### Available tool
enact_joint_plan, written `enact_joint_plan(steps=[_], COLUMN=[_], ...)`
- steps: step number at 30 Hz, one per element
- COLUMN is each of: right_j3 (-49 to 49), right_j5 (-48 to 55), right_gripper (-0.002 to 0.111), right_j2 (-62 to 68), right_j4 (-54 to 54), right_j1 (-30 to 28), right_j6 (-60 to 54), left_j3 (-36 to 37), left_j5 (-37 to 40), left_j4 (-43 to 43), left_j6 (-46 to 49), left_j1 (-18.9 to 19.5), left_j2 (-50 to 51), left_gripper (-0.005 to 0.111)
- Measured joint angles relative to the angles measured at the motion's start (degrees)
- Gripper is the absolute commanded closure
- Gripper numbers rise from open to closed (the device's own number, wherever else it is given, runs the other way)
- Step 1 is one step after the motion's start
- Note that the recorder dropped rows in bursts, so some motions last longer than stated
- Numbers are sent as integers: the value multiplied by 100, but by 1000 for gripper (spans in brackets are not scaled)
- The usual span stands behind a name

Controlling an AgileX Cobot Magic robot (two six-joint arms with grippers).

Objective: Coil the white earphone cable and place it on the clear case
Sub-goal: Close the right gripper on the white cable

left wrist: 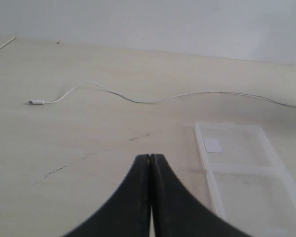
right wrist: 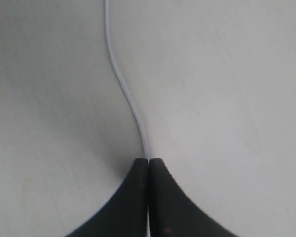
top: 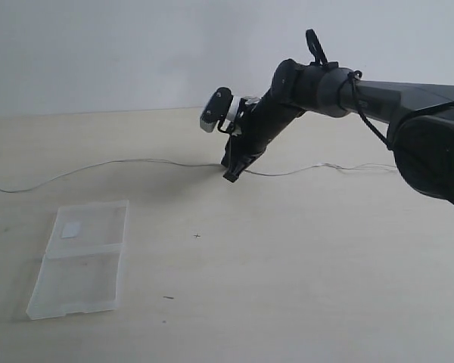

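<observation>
The white earphone cable (top: 136, 161) lies stretched across the table from far left to right. My right gripper (top: 231, 174) reaches down to the cable's middle and is shut on it; in the right wrist view the cable (right wrist: 119, 79) runs straight into the closed tips of the gripper (right wrist: 148, 160). The clear case (top: 83, 257) lies open and flat at the front left, a whitish sticker (top: 70, 230) on its far half. In the left wrist view my left gripper (left wrist: 149, 156) is shut on nothing above the table, with the cable's plug (left wrist: 36, 102) and the case (left wrist: 246, 168) beyond it.
The right arm (top: 363, 91) reaches in from the right edge above the table. A pale wall (top: 136, 45) stands behind the table's far edge. Small dark specks (top: 197, 236) mark the tabletop near the middle.
</observation>
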Motion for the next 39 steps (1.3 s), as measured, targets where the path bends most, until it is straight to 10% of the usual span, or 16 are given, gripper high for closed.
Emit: enact_joint_plan(steps=[19, 26, 39], right_j3=[36, 36, 36], right_j5=[897, 740, -224], right_gripper=[108, 65, 63], right_j2=[-1673, -1057, -289], right_j4=[-325, -654, -432], right_j1=[0, 0, 0], right_j6=[1489, 1334, 1167], left_j3=[0, 0, 0], left_j5=[0, 0, 0], left_j4=[0, 0, 0], left_j6=[0, 0, 0], left_j1=[0, 0, 0], left_j2=[0, 0, 0], left_gripper=[107, 107, 107])
